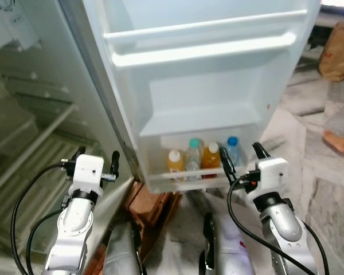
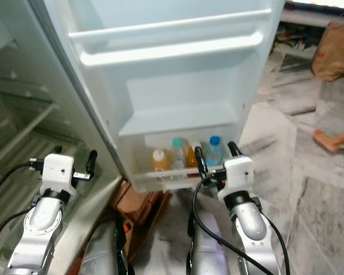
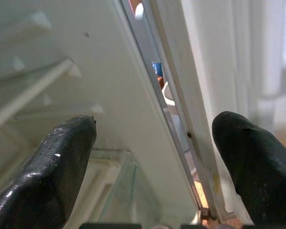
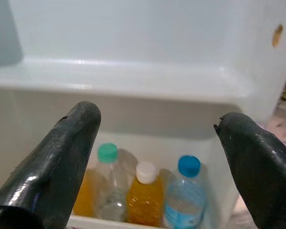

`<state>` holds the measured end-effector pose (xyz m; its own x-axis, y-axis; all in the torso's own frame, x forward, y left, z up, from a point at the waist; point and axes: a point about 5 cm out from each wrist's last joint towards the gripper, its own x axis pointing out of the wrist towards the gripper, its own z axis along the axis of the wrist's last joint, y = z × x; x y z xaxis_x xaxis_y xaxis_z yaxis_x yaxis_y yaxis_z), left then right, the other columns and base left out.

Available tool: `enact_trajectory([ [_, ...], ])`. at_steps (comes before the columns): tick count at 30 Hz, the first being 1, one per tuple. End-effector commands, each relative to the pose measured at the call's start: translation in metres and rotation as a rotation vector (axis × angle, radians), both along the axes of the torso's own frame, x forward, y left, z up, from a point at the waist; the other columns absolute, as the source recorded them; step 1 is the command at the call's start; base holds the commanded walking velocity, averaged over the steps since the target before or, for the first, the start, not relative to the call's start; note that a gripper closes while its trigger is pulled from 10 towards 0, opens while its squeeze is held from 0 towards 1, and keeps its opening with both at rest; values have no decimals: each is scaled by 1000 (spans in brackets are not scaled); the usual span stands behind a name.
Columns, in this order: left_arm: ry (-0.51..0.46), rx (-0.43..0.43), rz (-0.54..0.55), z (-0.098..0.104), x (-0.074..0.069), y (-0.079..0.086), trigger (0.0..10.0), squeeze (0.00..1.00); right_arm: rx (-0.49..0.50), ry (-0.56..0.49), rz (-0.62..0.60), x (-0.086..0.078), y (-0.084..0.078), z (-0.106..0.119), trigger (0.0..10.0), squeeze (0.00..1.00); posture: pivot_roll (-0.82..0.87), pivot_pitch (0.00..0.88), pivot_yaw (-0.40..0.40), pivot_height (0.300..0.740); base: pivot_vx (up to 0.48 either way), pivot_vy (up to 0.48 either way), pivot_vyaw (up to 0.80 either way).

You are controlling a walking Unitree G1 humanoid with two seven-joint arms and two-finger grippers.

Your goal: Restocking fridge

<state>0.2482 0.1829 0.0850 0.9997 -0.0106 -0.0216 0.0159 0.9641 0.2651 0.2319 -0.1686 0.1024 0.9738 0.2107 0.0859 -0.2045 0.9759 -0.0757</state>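
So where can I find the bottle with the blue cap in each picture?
Left eye view: blue-capped bottle, rightmost in the door's bottom bin, left of the right end effector.
Right eye view: same bin, rightmost.
Left wrist view: I cannot make it out.
Right wrist view: lower centre-right.
Shared landmark: the green-capped bottle.

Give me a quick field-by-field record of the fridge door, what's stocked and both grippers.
fridge door: open, upper racks bare
bottom door bin: four bottles upright
bottles: two orange juice, one clear with green cap, one water with blue cap
right gripper: open, empty, facing the bin
left gripper: open, empty, at the door's hinge edge
floor: brown paper bag at far right
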Motion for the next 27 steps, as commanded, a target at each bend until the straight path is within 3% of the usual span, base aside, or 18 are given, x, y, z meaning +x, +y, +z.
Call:
enact_trajectory([
  [1,-4,8,-4,0,-1,1,10000,0,22,-16,28,-2,5,8,10000,0,22,33,56,682,0,0,0],
  [11,-10,-48,0,2,0,-12,10000,0,23,-39,80,0,17,24,10000,0,19,39,49,740,0,0,0],
  [27,13,-41,1,0,1,-16,10000,0,11,91,84,-1,20,0,10000,0,30,56,45,740,0,0,0],
])
